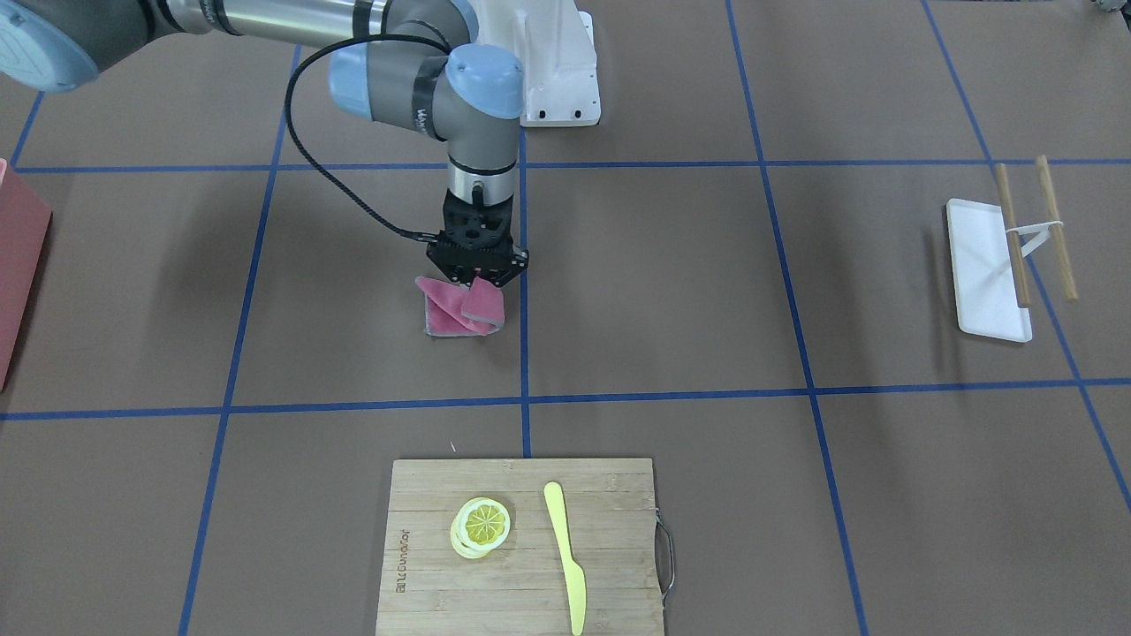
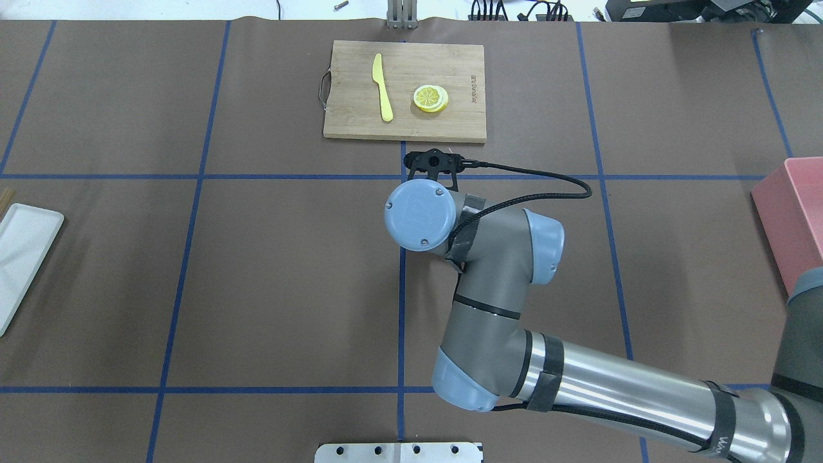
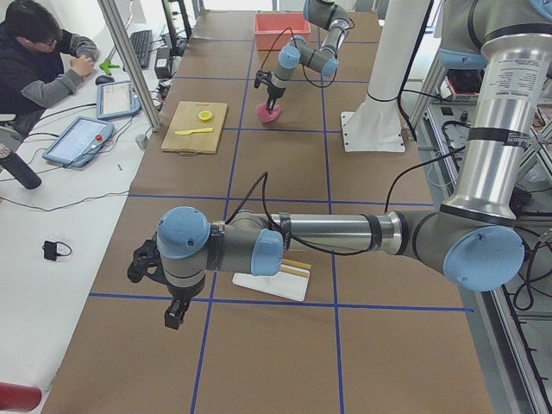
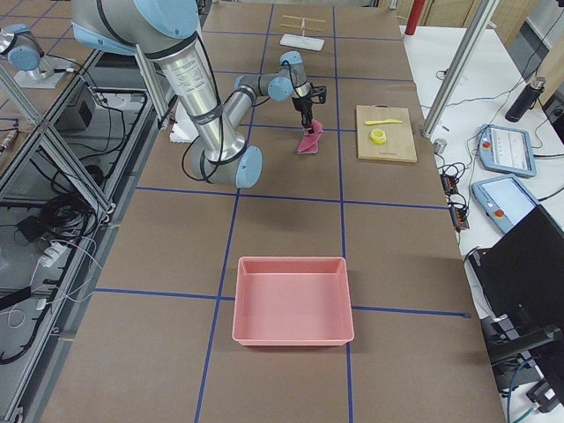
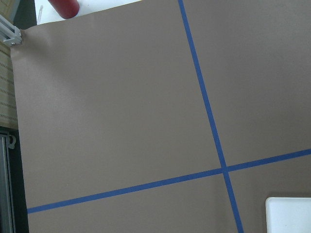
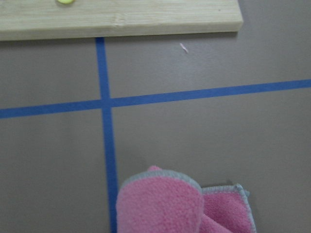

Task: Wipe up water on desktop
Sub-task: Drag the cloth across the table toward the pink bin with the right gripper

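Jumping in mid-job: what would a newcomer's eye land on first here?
The pink cloth, pinched by the right gripper and resting on the desktop near its centre. Next, the bamboo board at the operators' edge, with a lemon slice and a yellow knife on it. No puddle is visible.

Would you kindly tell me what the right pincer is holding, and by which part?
The right pincer holds the pink cloth by a raised fold; the rest lies on the desktop.
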{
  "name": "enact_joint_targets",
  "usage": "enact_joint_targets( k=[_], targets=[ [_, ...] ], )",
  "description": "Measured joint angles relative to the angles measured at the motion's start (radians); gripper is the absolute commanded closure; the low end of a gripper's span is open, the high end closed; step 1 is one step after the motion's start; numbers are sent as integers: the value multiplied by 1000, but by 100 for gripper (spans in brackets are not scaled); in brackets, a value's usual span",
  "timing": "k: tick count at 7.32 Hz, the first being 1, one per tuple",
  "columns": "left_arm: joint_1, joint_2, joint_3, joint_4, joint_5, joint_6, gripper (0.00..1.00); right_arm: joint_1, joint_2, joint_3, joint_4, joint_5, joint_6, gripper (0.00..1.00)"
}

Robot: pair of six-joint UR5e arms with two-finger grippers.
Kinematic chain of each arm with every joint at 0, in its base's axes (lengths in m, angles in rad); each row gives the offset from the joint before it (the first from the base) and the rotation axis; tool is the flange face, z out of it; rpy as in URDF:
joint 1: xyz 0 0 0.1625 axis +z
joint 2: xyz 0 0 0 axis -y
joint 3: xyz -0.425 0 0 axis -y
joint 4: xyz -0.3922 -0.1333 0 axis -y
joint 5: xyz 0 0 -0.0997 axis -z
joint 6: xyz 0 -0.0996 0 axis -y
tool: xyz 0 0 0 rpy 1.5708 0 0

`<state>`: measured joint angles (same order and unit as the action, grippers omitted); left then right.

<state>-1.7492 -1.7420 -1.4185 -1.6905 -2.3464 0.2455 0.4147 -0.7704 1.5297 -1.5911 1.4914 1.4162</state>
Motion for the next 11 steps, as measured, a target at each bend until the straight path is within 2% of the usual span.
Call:
enact_joint_targets(
  k=[2,4,5,8,11],
  targets=[
    [-1,1,0,0,-1,0,2,-12,51,-116,131,-57,85,100],
    [0,2,0,0,-9,0,2,23,14,-124,160,-55,31,100],
    [0,2,0,0,-17,0,2,55,-60,-74,159,-33,-39,100],
    [0,2,-2,0,-23,0,2,184,-373,149,157,54,-300,100],
    [0,2,-2,-1,-24,0,2,288,-557,226,158,92,-492,100]
  ],
)
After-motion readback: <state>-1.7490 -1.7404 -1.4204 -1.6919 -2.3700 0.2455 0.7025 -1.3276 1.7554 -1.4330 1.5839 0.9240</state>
